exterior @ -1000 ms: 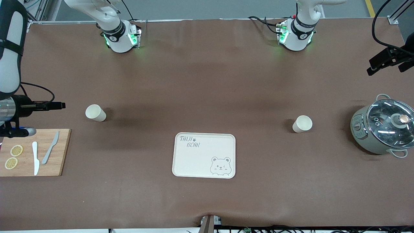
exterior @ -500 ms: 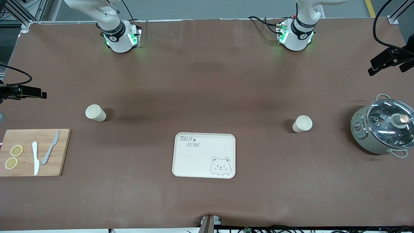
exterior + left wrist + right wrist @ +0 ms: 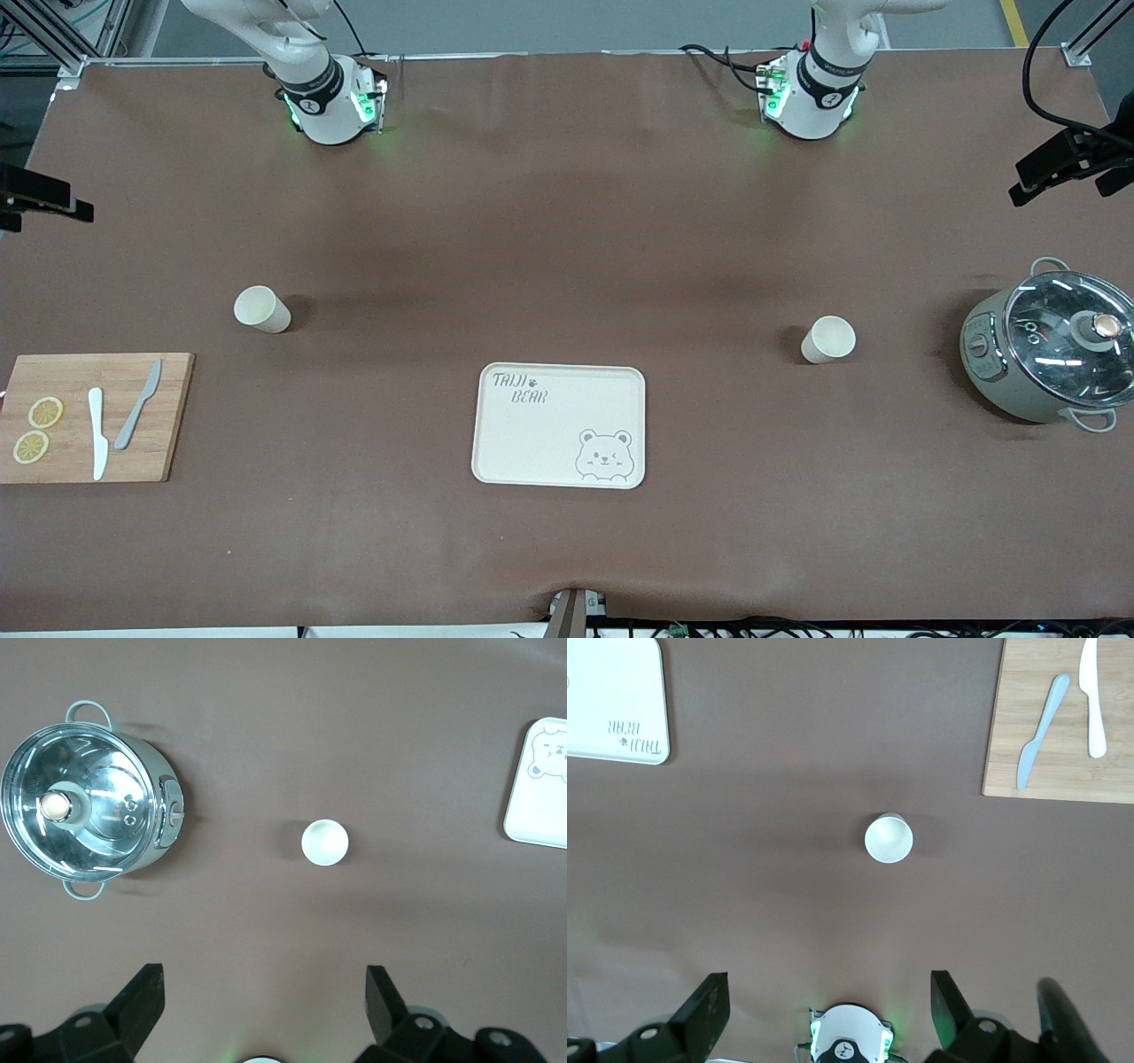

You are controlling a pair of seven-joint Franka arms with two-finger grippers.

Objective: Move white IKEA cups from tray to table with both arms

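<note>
Two white IKEA cups (image 3: 262, 309) (image 3: 828, 339) stand upright on the tabletop (image 3: 567, 221), either end of the bear tray (image 3: 560, 425). Left claw (image 3: 261, 1005) and right claw (image 3: 824, 1010) hang released, each high over one cup.

The right arm is pulling away from the cutting board (image 3: 93, 416) end of the table — its big white link and dark wrist, which were hanging over the board's edge a second ago, are gone from the front view. Only the right gripper (image 3: 40, 199) is showing now — nearer to the front camera than half a second ago.
</note>
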